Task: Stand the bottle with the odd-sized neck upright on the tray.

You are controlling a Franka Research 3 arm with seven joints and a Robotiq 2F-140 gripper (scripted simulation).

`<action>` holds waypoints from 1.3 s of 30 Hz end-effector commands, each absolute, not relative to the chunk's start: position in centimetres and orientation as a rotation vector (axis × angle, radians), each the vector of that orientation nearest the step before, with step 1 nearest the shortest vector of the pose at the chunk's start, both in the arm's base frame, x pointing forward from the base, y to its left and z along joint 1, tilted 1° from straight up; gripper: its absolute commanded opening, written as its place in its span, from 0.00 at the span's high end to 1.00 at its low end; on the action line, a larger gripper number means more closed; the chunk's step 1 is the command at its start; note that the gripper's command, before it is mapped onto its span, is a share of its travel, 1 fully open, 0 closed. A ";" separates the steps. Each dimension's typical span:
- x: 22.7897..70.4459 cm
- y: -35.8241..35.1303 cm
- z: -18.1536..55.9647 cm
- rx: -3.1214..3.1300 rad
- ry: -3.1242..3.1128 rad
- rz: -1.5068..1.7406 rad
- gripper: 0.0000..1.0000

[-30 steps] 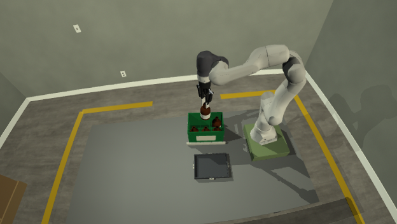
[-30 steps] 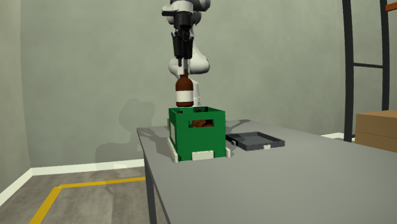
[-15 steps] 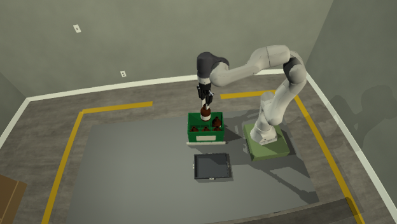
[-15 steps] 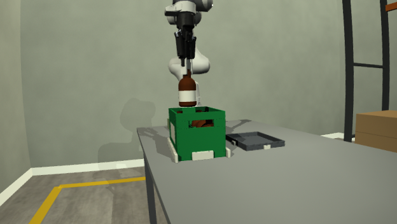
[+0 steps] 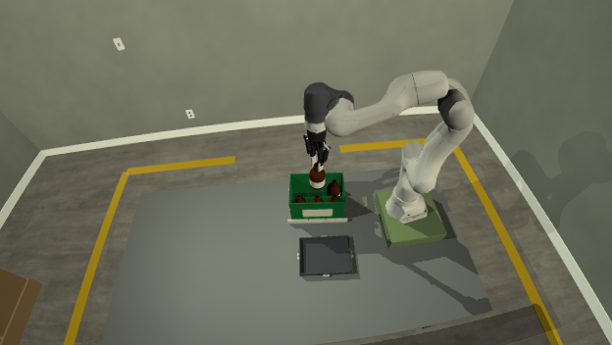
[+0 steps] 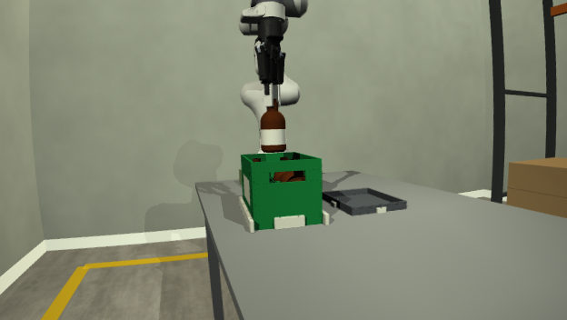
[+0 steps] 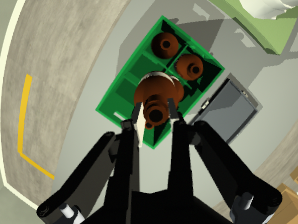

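My gripper [image 6: 273,102] is shut on the neck of a brown bottle [image 6: 273,129] with a white label. I hold it upright, its base just above the rim of the green crate [image 6: 283,191]. The held bottle also shows in the top view [image 5: 317,176] and in the wrist view [image 7: 154,99], where the two fingers clamp its neck. The other brown bottles [image 5: 333,188] stand inside the crate [image 5: 317,193]; two of them [image 7: 178,56] show beyond the held one in the wrist view. The dark grey tray [image 5: 328,256] lies flat and empty in front of the crate.
The crate sits in a white base frame [image 6: 289,222] near the table's left edge [image 6: 206,218]. The tray [image 6: 364,200] lies beside it. The arm's green base block [image 5: 411,221] is to the crate's right. A cardboard box [image 6: 537,185] stands at the far right.
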State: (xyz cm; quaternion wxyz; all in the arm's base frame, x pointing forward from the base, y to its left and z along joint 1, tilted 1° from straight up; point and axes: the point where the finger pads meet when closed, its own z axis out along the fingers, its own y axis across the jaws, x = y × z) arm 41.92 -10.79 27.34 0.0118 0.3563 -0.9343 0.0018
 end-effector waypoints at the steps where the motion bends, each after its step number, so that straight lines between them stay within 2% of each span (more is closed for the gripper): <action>1: 42.0 -10.1 27.5 1.090 -2.925 0.006 0.90; 39: 41.8 -3.8 27.4 1.090 -2.925 0.006 0.90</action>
